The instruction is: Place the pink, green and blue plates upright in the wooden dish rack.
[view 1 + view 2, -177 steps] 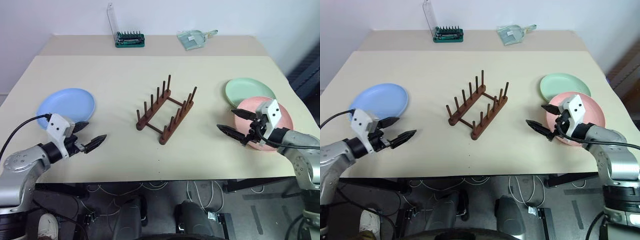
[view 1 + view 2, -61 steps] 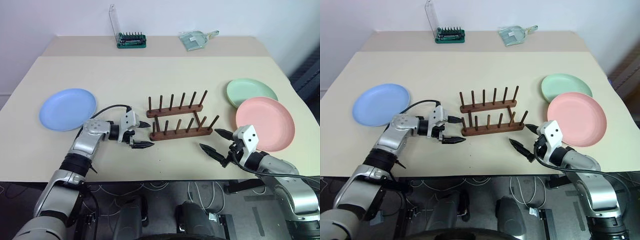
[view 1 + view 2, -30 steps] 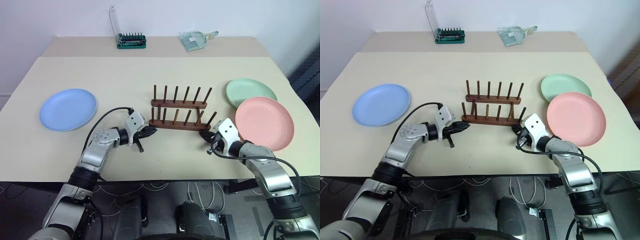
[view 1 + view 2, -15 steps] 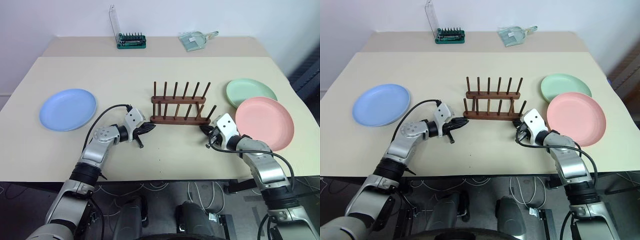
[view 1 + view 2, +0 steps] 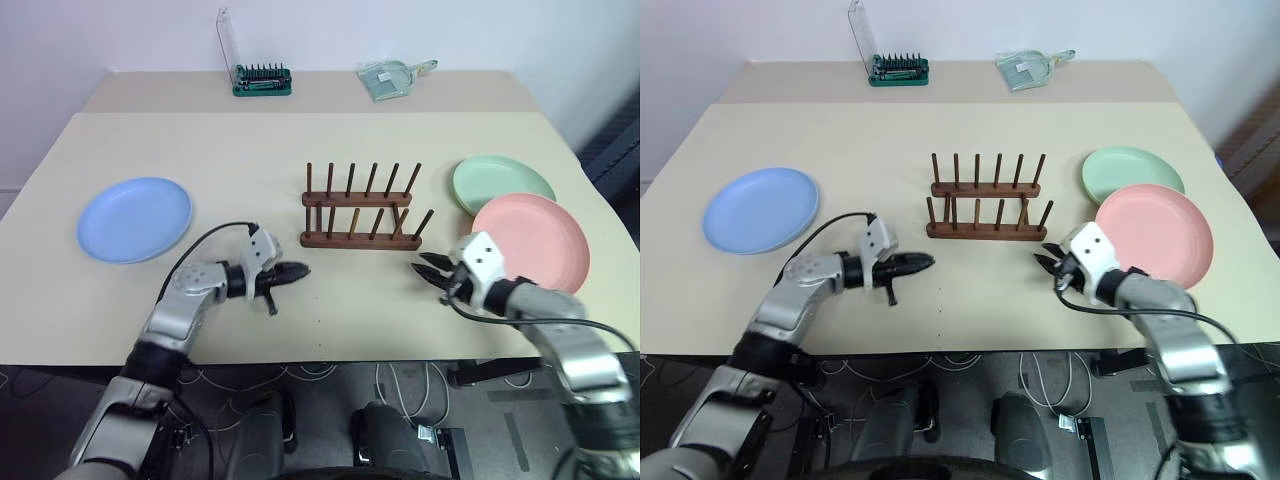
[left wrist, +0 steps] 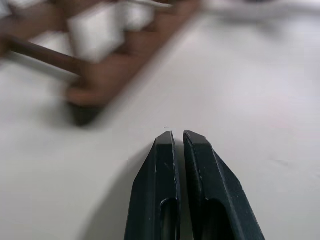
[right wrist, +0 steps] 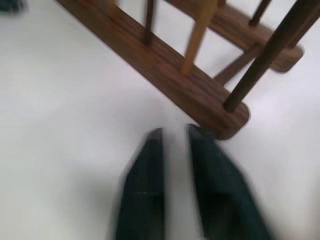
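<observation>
The wooden dish rack (image 5: 362, 211) stands empty mid-worktop (image 5: 300, 140), my closed left end effector (image 5: 296, 270) just beside its left end, my right end effector (image 5: 422, 267), fingers slightly parted and holding nothing, near its right end, beside the flat pink plate (image 5: 535, 243)

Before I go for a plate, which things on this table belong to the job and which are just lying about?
Part of the job:
wooden dish rack, no plates in it
blue plate, flat
pink plate, flat, overlapping the green one
green plate, flat

Just lying about:
green screwdriver-bit holder at the far edge
small dustpan at the far edge
</observation>
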